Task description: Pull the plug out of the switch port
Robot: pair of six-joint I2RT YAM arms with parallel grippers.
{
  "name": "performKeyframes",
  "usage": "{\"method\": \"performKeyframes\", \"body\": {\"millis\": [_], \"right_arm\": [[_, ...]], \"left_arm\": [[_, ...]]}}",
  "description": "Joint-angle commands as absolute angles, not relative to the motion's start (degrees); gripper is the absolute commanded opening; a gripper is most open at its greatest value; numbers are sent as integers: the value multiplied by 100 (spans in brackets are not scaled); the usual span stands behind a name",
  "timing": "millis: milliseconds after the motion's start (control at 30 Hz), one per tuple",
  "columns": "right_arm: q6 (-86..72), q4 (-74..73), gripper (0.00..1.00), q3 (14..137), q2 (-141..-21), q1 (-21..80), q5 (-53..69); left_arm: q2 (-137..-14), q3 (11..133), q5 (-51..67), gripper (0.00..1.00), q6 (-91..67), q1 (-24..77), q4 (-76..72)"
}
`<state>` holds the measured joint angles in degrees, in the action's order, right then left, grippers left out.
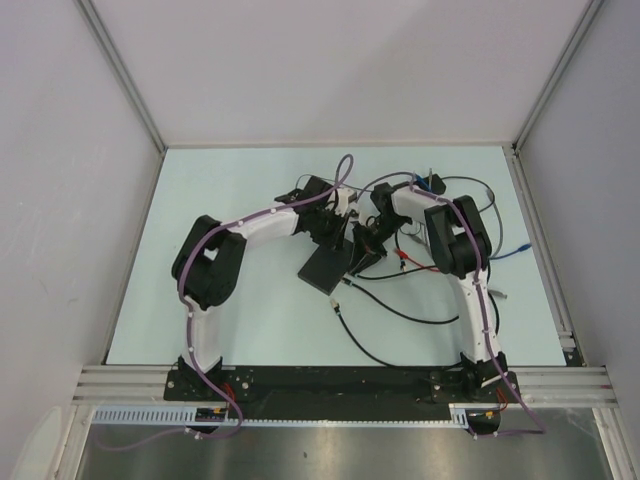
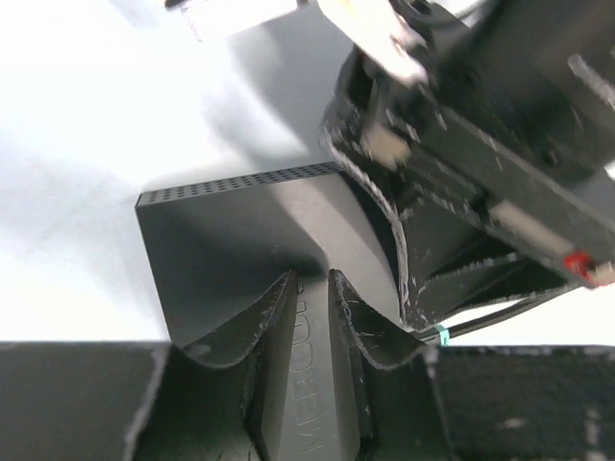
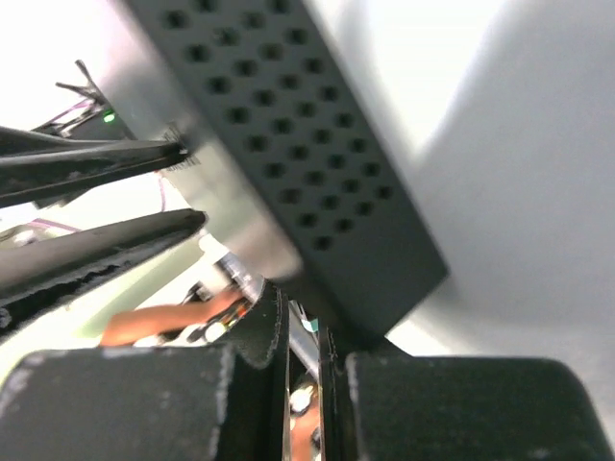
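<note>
Pale table: my right gripper is shut at one edge of the switch, left gripper opposite, grip unclear.

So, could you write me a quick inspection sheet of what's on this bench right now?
Surface: pale, flat table.
Job's things: black box, flat with perforated sides, between the two arms; its port cannot be made out; a loose cable plug lies just in front of the box.
Clutter: a black object at the back right, besides loose leads.
End effectors: the left end effector seems to rest on the box's lettered part. The right end effector is shut at the box's edge.
Cables: black leads loop over the table, a blue lead lies at the right, and purple cables run along the arms.
Surroundings: grey walls; metal rail at the near edge.
</note>
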<state>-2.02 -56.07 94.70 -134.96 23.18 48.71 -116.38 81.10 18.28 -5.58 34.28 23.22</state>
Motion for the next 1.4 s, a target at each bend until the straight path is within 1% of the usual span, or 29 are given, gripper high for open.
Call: {"method": "performKeyframes", "body": {"millis": [0, 33, 100, 133, 167, 233, 300, 367, 467, 533, 633, 767, 800, 900, 933, 967, 1033, 1067, 1133, 1167, 1233, 1267, 1300, 1333, 1367], "right_arm": [[351, -5915, 0, 9431, -14793, 2373, 2848], [386, -5872, 0, 9274, -14696, 2399, 2935], [492, -5644, 0, 8467, -14442, 2452, 3067], [570, -5538, 0, 8194, -14197, 2487, 3294], [815, -5441, 0, 7669, -14073, 2522, 3531], [905, -4846, 0, 7148, -13644, 2593, 4173], [985, -4388, 0, 7032, -13361, 2541, 4498], [626, -3992, 2, 7127, -13227, 2558, 4229], [764, -4690, 2, 7435, -13815, 2645, 4070], [905, -4895, 2, 7339, -13956, 2585, 4104], [993, -4861, 2, 7251, -13625, 2356, 4298], [800, -4405, 1, 7268, -12772, 1725, 4350], [791, -4342, 2, 7312, -12370, 1601, 4342], [879, -4289, 3, 7680, -11754, 1082, 4333], [922, -4289, 3, 7821, -11638, 951, 4316], [984, -4315, 6, 8101, -11576, 793, 4220], [1002, -4342, 7, 8436, -11531, 318, 4061], [958, -4385, 10, 8786, -11566, 169, 3808], [844, -4368, 15, 9095, -11750, -245, 3404], [696, -4342, 24, 9358, -11803, -333, 2923], [642, -4298, 39, 9544, -11917, -562, 2769], [694, -4385, 61, 9719, -11944, -606, 2899], [729, -4481, 65, 9808, -11953, -606, 2987], [773, -4604, 78, 9852, -11866, -589, 3093], [860, -4614, 78, 9853, -11796, -554, 3320]], "left_arm": [[-12542, 7585, 993, 28, -343, 3393, 3058], [-12559, 7602, 984, 28, -334, 3375, 3067], [-12594, 7629, 1011, 28, -325, 3349, 3059], [-12621, 7629, 1011, 28, -334, 3340, 3059], [-12647, 7672, 1019, 27, -325, 3322, 3059], [-12718, 7699, 1081, 27, -334, 3331, 3059], [-12770, 7752, 1098, 27, -325, 3331, 3050], [-12814, 7822, 1064, 27, -316, 3322, 3076], [-12823, 7822, 1028, 26, -264, 3322, 3120], [-12718, 7778, 1028, 26, -220, 3331, 3085], [-12595, 7708, 1159, 26, -167, 3331, 3041], [-12393, 7778, 1344, 28, -70, 3357, 3023], [-12349, 7796, 1380, 28, -27, 3357, 3032], [-12165, 7901, 1538, 34, 139, 3357, 3076], [-12103, 7919, 1555, 35, 167, 3366, 3067], [-12042, 7945, 1582, 38, 210, 3358, 3076], [-11875, 7963, 1687, 44, 351, 3366, 3120], [-11804, 7963, 1679, 49, 386, 3366, 3129], [-11593, 7937, 1504, 54, 544, 3375, 3190], [-11514, 7910, 1425, 55, 597, 3375, 3208], [-11286, 7840, 1161, 60, 764, 3375, 3260], [-11198, 7805, 1082, 62, 869, 3375, 3269], [-11102, 7770, 881, 63, 922, 3384, 3278], [-10883, 7656, 801, 65, 966, 3384, 3278], [-10776, 7594, 704, 66, 1080, 3384, 3296]]}}
